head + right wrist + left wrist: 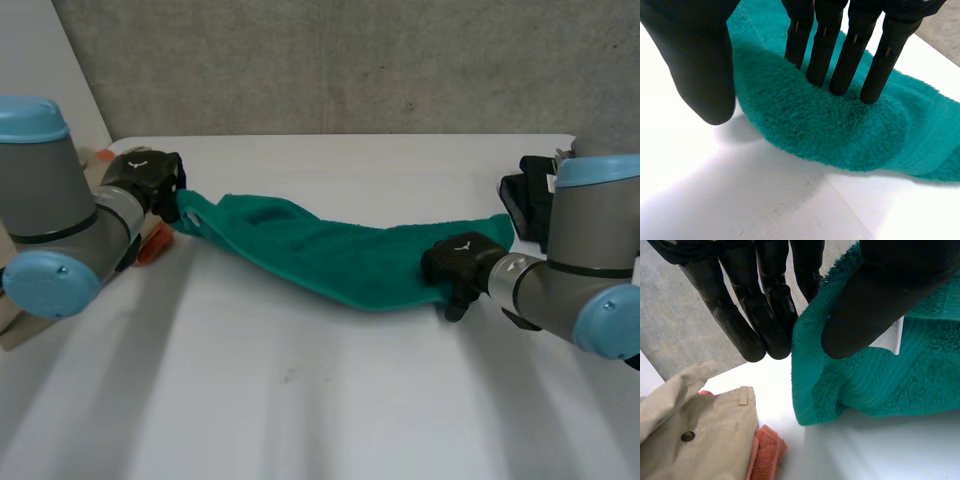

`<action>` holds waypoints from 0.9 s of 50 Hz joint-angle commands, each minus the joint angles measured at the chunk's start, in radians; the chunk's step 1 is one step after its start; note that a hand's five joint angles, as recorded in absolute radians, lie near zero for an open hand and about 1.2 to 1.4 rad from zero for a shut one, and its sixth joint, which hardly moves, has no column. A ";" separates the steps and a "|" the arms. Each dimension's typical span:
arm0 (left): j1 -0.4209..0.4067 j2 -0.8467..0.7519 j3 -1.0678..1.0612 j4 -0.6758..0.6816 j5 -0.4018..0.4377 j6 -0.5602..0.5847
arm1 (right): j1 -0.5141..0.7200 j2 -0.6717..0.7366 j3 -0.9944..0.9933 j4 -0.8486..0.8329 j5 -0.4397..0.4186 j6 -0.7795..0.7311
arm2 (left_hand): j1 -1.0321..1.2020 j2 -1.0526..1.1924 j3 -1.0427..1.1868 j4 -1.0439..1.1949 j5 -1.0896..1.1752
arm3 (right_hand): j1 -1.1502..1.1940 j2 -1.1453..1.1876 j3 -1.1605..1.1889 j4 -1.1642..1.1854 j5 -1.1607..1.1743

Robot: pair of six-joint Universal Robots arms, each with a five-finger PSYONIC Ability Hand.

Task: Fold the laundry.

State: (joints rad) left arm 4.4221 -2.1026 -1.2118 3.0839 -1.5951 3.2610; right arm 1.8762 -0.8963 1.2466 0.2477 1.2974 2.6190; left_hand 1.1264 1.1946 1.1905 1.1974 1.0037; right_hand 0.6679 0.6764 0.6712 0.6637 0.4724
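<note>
A green towel (330, 250) lies stretched in a long band across the white table (300, 400). My left hand (150, 180) holds its left end slightly off the table. In the left wrist view the thumb (880, 290) presses the towel (900, 370) against the straight fingers (740, 315). My right hand (460, 262) is at the towel's right end, on its near edge. In the right wrist view its straight fingers (840, 55) press down into the towel (840, 125), while the thumb (700, 65) stands apart over bare table.
Beige trousers (695, 435) and an orange cloth (767, 452) lie at the table's left edge, just under my left hand. A black object (525, 200) stands behind my right arm. A grey wall (350, 60) runs along the back.
</note>
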 commanded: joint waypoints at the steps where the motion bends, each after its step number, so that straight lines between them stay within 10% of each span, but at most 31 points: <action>1: 0.016 0.119 -0.067 0.015 0.043 -0.003 | -0.054 -0.124 0.092 -0.042 0.003 0.082 | 0.270 0.202 0.206 0.199 0.218 | -0.018 -0.026 -0.021 -0.014 0.003; 23: 0.017 0.181 -0.106 0.038 0.067 -0.003 | -0.080 -0.023 0.171 -0.203 -0.006 0.386 | 0.270 0.202 0.206 0.199 0.218 | -0.009 -0.017 -0.012 -0.005 0.012; 31: 0.008 0.184 -0.121 0.033 0.061 0.003 | -0.074 0.011 0.142 -0.261 0.039 0.363 | 0.270 0.202 0.206 0.199 0.218 | 0.728 0.720 0.725 0.733 0.749; 39: 0.010 0.263 -0.163 -0.060 0.024 0.095 | -0.100 -0.199 0.159 -0.098 0.062 0.103 | 0.270 0.202 0.206 0.199 0.218 | 0.728 0.720 0.725 0.733 0.749; 45: 0.014 0.279 -0.201 -0.292 -0.003 0.304 | -0.184 -0.247 0.110 0.364 0.002 -0.331 | 0.270 0.202 0.206 0.199 0.218 | 0.728 0.720 0.725 0.733 0.749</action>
State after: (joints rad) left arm 4.4319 -1.8403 -1.3765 2.9936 -1.5749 3.3868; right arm 1.7648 -1.0826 1.3958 0.2052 1.3495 2.6745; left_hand 1.1264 1.1946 1.1905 1.1974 1.0037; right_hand 1.0882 1.1724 1.1698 1.1913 1.0021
